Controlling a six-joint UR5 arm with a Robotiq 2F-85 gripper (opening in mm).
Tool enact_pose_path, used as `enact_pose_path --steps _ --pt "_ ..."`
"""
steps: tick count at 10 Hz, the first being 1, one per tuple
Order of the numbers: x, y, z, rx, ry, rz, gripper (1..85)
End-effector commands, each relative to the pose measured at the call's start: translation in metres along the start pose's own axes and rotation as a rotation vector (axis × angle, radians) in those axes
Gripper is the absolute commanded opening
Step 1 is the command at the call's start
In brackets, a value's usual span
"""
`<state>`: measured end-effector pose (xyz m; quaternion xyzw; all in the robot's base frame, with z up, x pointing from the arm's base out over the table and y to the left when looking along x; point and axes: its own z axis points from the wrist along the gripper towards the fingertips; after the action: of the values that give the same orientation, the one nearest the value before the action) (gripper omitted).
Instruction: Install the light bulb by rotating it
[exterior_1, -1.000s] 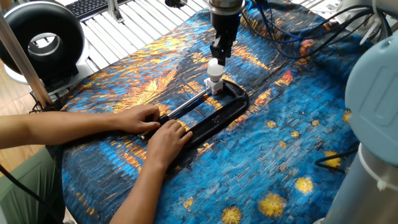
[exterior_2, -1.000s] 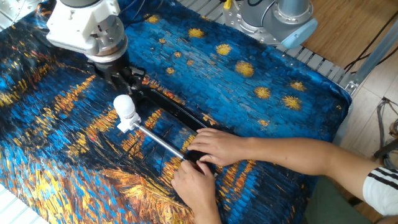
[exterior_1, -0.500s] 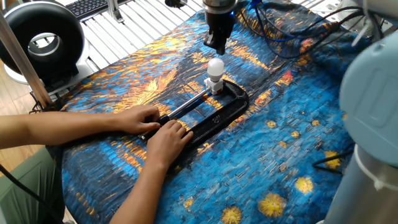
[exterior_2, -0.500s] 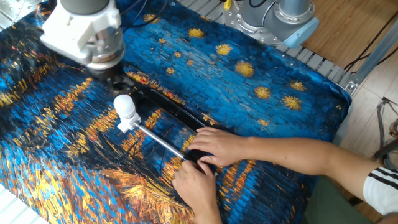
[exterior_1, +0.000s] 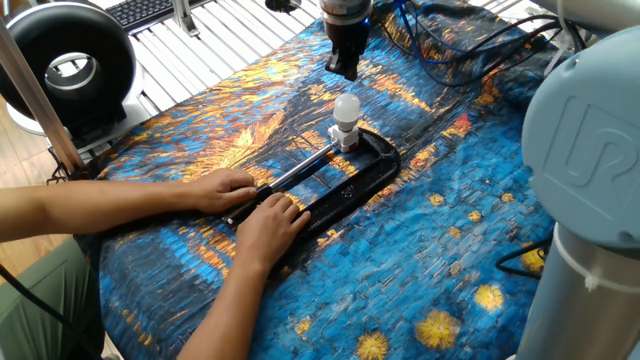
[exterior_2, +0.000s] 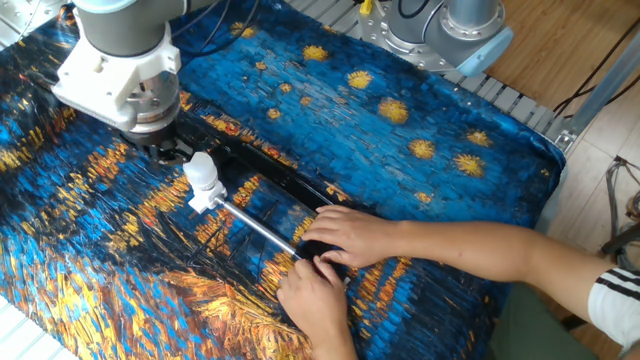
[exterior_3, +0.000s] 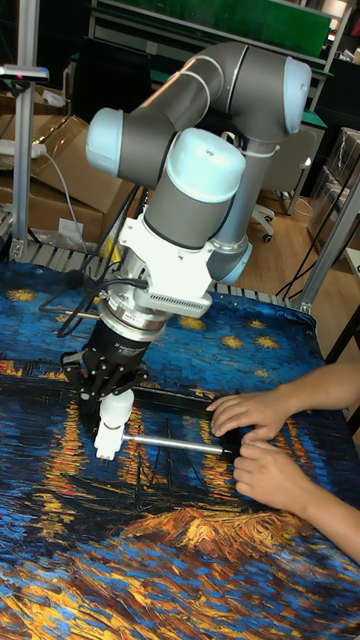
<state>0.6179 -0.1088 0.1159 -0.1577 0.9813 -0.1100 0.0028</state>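
Fingers of gripper (exterior_1: 345, 68) hung above, off bulb (exterior_1: 346, 109); gap not discernible. Bulb upright in socket (exterior_1: 345, 138); hands (exterior_1: 252, 203) steadied clamp (exterior_1: 352, 180) against twisting.

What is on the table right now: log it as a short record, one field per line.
surface: table under a blue and orange painted cloth
light bulb: light bulb upright on the white socket block, free of the gripper
socket mount: socket block sits at one end of the black C-clamp
gripper: gripper above and apart from the bulb, holding nothing; open or shut cannot be told
person: two hands on the clamp's other end
background: black round fan at the table's edge
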Motion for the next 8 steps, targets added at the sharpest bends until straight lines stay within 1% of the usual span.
enact_pose_path --steps 1,2,3,4,5,6,8 --pt "0.004 0.001 -0.001 -0.01 0.008 -0.005 1.0" --pt "0.006 0.003 -0.004 -0.008 0.012 -0.004 1.3" --pt "0.008 0.007 -0.007 -0.014 0.023 -0.007 3.7" --pt "0.004 0.012 -0.008 -0.029 0.01 0.006 3.0" --pt "0.002 0.011 -0.009 -0.016 0.002 0.015 1.0" --pt "0.004 0.015 -0.014 -0.025 0.0 0.024 1.0" --pt "0.01 0.032 -0.012 -0.084 0.042 0.05 1.0"
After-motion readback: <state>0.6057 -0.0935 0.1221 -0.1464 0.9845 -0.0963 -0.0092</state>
